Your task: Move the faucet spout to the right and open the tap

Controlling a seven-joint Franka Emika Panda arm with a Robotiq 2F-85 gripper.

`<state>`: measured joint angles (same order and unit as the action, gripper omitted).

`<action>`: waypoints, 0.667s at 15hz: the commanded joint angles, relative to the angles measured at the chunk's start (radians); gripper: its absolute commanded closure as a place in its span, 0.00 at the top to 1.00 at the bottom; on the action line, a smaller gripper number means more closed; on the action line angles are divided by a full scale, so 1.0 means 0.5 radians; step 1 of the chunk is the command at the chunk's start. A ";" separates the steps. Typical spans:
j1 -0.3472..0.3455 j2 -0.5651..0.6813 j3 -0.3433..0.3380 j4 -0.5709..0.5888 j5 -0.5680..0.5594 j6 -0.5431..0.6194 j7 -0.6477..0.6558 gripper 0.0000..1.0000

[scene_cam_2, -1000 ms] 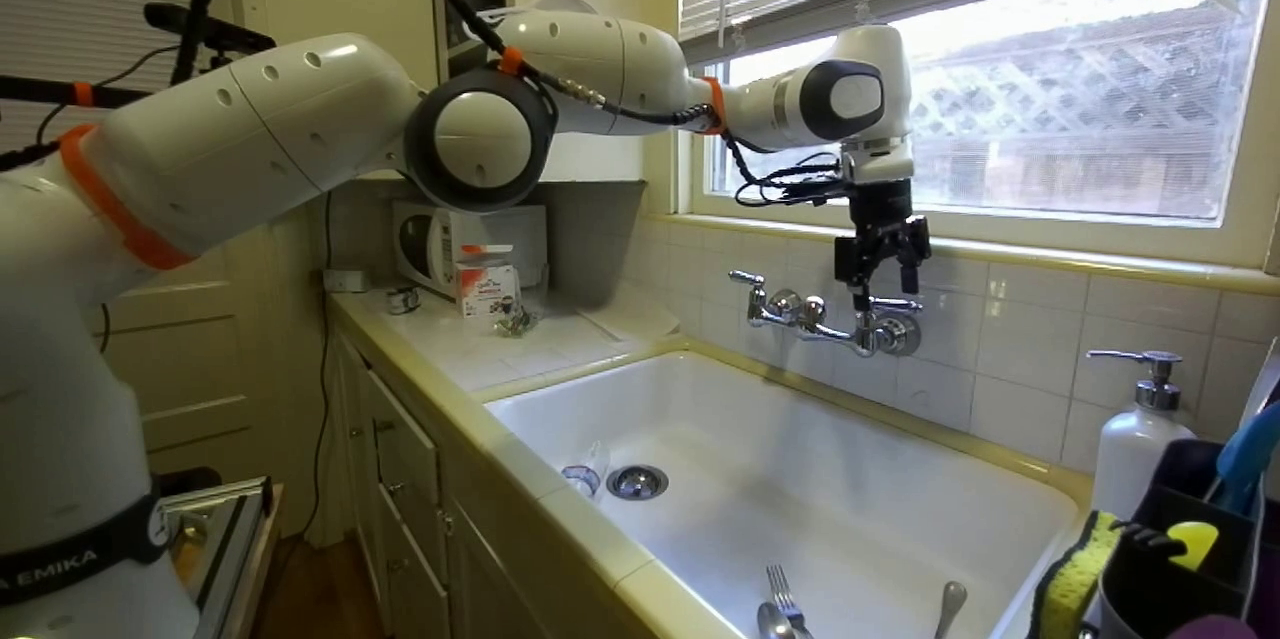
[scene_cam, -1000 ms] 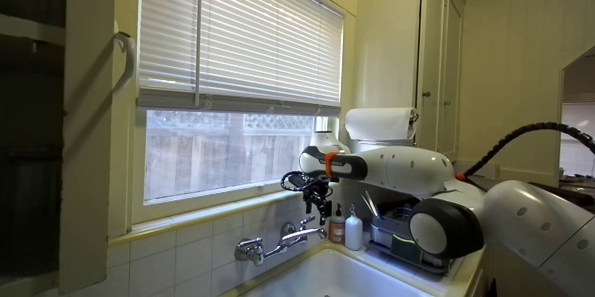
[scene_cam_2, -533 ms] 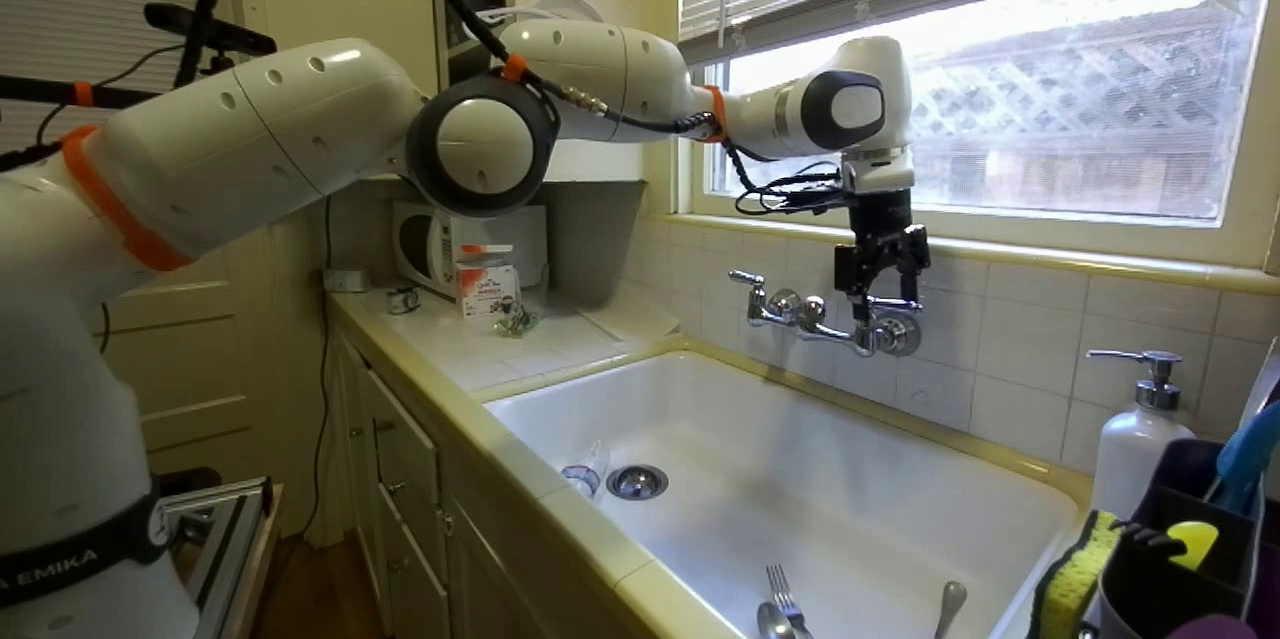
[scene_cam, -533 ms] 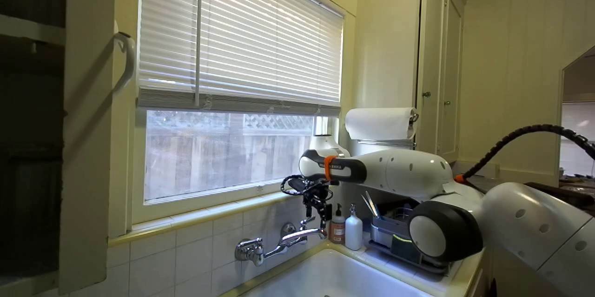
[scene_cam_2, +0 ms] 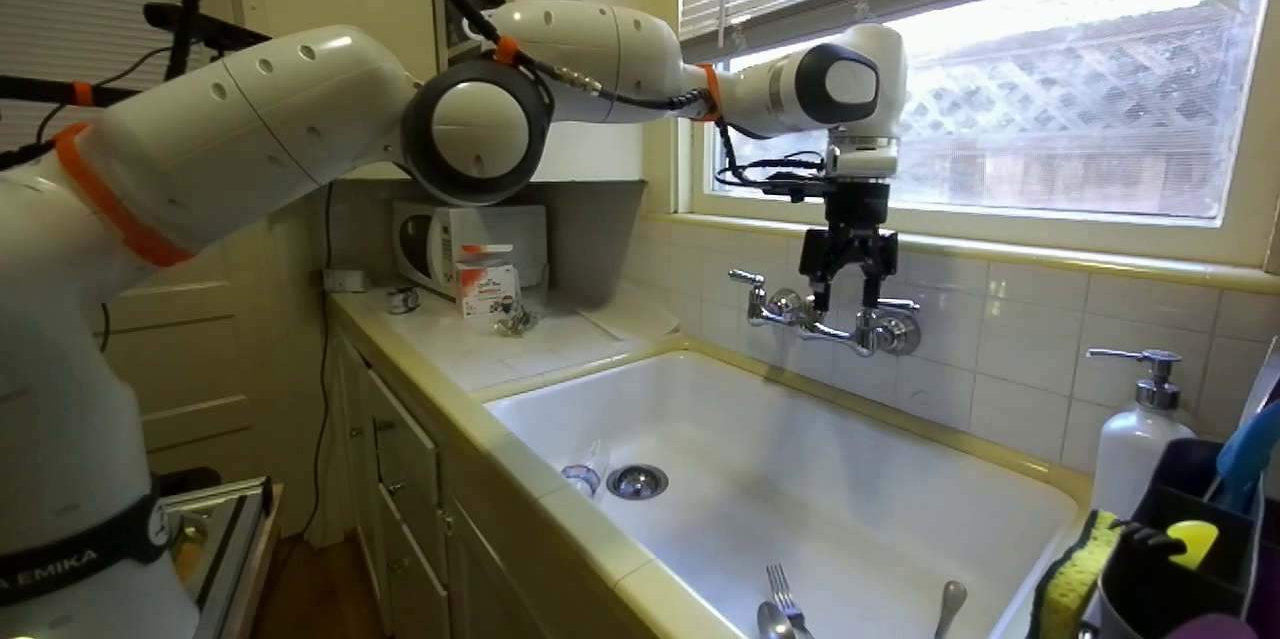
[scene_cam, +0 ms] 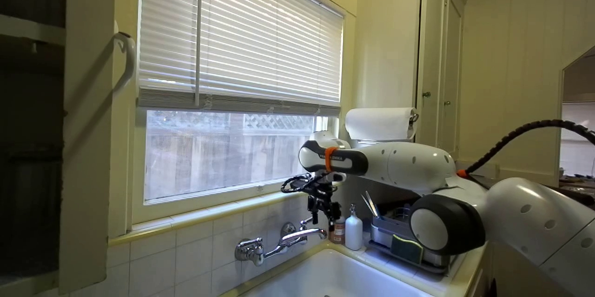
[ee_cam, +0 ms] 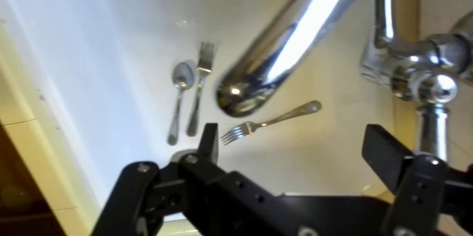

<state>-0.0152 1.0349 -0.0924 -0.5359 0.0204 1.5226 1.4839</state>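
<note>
The faucet spout [scene_cam: 302, 234] is a shiny chrome tube reaching out over the sink. In the wrist view the spout [ee_cam: 284, 51] slants down from the top, with its rounded tip just beyond the gap between my fingers. In an exterior view it is partly hard to make out [scene_cam_2: 836, 333]. My gripper [ee_cam: 292, 132] is open and empty, pointing down. In both exterior views the gripper [scene_cam: 323, 222] [scene_cam_2: 847, 305] hangs just above the spout's end, near the faucet's far handle [scene_cam: 307, 221]. That handle [ee_cam: 433, 127] lies by my right finger in the wrist view. The near handle [scene_cam: 250, 244] stands apart.
The white sink [scene_cam_2: 900, 509] holds forks [ee_cam: 273, 119] and a spoon [ee_cam: 183, 77]. A white soap bottle [scene_cam: 353, 229], a brown bottle [scene_cam: 337, 232] and a dish rack [scene_cam: 395, 234] stand beside the faucet. The tiled wall [scene_cam_2: 1030, 339] and window sill [scene_cam_2: 1000, 255] are close behind.
My gripper dipped slightly near the far handle, then moved sideways off it toward the spout's end, away from the wall. It stayed open. The spout looks unmoved.
</note>
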 commanded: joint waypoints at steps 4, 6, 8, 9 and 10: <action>-0.014 -0.034 0.041 0.045 0.025 -0.110 -0.035 1.00; -0.005 -0.017 0.024 0.089 0.001 0.085 -0.034 1.00; -0.005 0.021 0.003 0.113 -0.033 0.312 -0.060 1.00; -0.008 0.042 -0.004 0.111 -0.039 0.402 -0.067 1.00; -0.020 0.053 0.004 0.097 -0.023 0.450 -0.085 1.00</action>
<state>-0.0170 1.0206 -0.0880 -0.5108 0.0146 1.6639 1.4645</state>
